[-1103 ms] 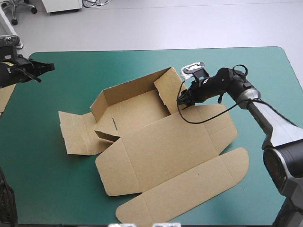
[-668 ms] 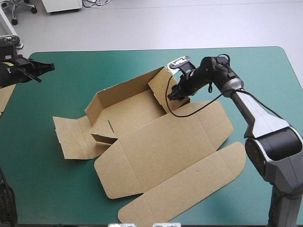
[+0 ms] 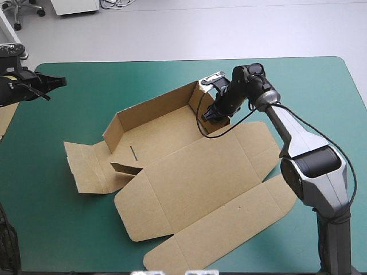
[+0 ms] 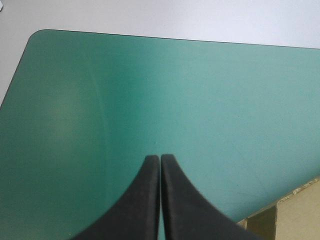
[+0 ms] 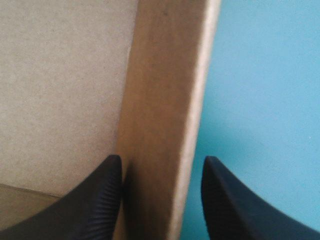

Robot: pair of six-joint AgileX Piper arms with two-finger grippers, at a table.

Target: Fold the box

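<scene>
The box lies about the middle of my table, on the teal-green cover: a brown sheet partly stood up, with its long wall raised along the 12 o'clock side of the tray floor and an end wall raised at the 2 o'clock corner. The wide lid panel lies flat and reaches toward 5 o'clock, and the flaps at 9 o'clock lie flat on the cover as well. My right gripper sits at that end wall, at roughly 1 o'clock from the box's middle. My right wrist camera shows the gripper closing, its black fingers standing apart with the end wall upright between them, one finger on the tray side and the other over bare cover. My left gripper hangs out at 10 o'clock, well apart from the box. My left wrist camera shows this gripper clenched on nothing, the fingers meeting in one point above the cover, with a corner of the box just in sight. A piece of spare board shows at the table's 9 o'clock edge.
</scene>
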